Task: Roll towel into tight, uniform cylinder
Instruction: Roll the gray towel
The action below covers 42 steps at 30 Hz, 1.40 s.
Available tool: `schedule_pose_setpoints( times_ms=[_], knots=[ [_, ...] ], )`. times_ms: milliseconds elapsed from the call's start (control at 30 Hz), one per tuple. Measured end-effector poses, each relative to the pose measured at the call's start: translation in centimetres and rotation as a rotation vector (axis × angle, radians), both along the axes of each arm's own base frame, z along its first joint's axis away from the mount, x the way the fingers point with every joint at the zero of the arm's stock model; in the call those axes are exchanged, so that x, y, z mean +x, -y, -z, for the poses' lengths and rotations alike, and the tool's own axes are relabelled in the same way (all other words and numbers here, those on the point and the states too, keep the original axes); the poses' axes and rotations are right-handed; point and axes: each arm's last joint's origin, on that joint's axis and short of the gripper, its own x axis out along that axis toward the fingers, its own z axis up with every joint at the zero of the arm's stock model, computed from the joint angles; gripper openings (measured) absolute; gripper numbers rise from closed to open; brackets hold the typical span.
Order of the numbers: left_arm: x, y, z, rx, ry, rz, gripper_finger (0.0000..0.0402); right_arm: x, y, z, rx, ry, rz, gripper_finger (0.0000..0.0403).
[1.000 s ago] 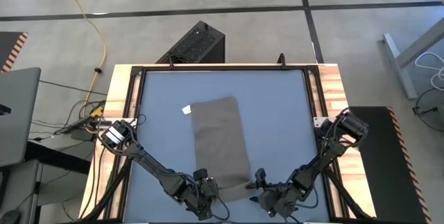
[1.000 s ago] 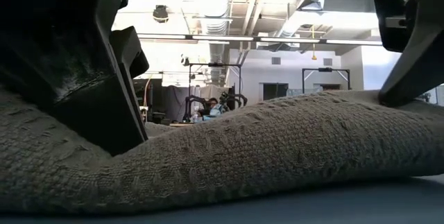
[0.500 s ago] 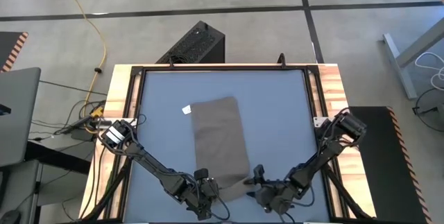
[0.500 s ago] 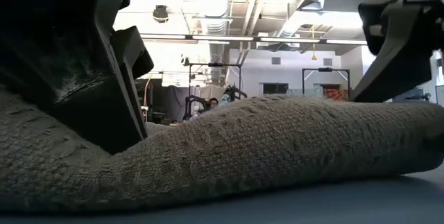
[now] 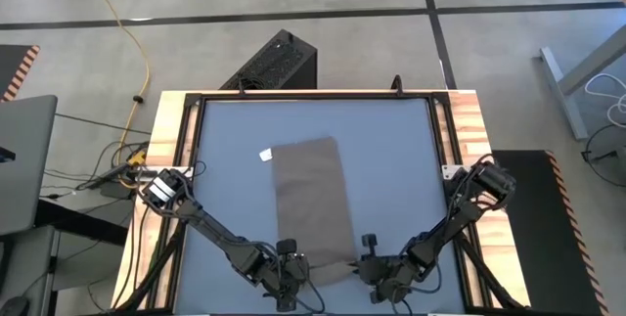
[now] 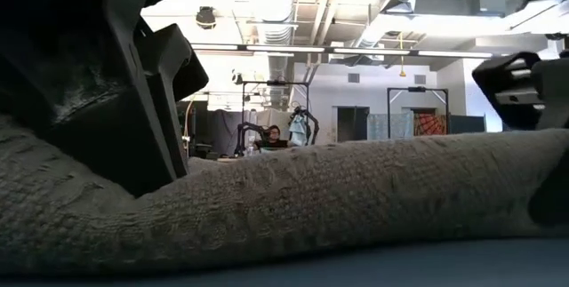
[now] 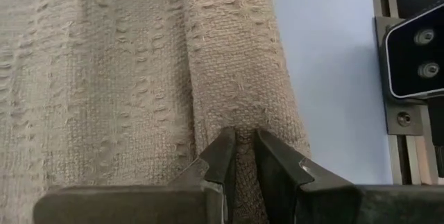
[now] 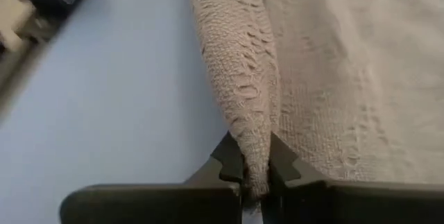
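The taupe towel [image 5: 313, 203] lies lengthwise in the middle of the blue table [image 5: 401, 159], its white tag [image 5: 263, 155] at the far left corner. Its near end is turned over into a low roll [image 6: 338, 198] that rests on the table. My left gripper [image 5: 293, 269] is shut on the roll's left end. My right gripper [image 5: 366, 263] is shut on its right end. In the low view the left gripper [image 6: 116, 100] looms dark over the roll, and the right gripper [image 6: 533, 100] shows at the picture's edge. My left gripper pinches the rolled fold's left end [image 7: 240, 137] between its two fingers, coming steeply down from the table's left side, along the roll. The cloth bunches up between the fingertips. My right gripper pinches the fold's right end [image 8: 255, 148] between its two fingers, slanting down from the table's right. The fold narrows to a ridge there, several layers thick.
A black frame and wooden side strips [image 5: 471, 130] border the table. The low camera's housing [image 7: 416, 50] stands just past the roll at the near edge. Bare blue table lies on both sides of the towel and beyond its far end.
My right gripper has come down onto the roll's right end, and has shut on it. That end still lies about level with the rest of the roll.
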Motion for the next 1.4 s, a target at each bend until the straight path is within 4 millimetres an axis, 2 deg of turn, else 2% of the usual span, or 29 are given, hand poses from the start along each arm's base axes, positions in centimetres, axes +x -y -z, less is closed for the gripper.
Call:
schedule_pose_setpoints(
  times_ms=[333, 633, 767, 1033, 1200, 1400],
  knots=[
    [-0.1, -0.3, -1.1, 0.02, 0.028, 0.018, 0.0043, 1.3, 1.5, -1.4, 0.385, -0.19, 0.071, 0.0044],
    [-1.1, -1.3, -5.5, 0.153, 0.171, -0.046, 0.0043, 1.3, 1.5, -1.3, 0.492, -0.232, 0.157, 0.0043],
    [-1.1, -0.7, -6.1, 0.196, 0.237, 0.024, 0.0051, 1.1, 1.7, -1.0, 0.548, -0.231, 0.203, 0.0043],
    [-2.0, 1.5, -5.9, 0.234, 0.281, 0.217, 0.0126, 0.4, 2.4, 0.0, 0.686, -0.19, 0.25, 0.0043],
    [-2.5, 1.6, -5.5, 0.273, 0.245, 0.245, 0.0177, 0.2, 2.5, 0.2, 0.711, -0.177, 0.25, 0.0043],
    [-2.6, 1.5, -5.2, 0.282, 0.223, 0.245, 0.0219, 0.2, 2.5, 0.2, 0.712, -0.173, 0.247, 0.0043]
  ],
)
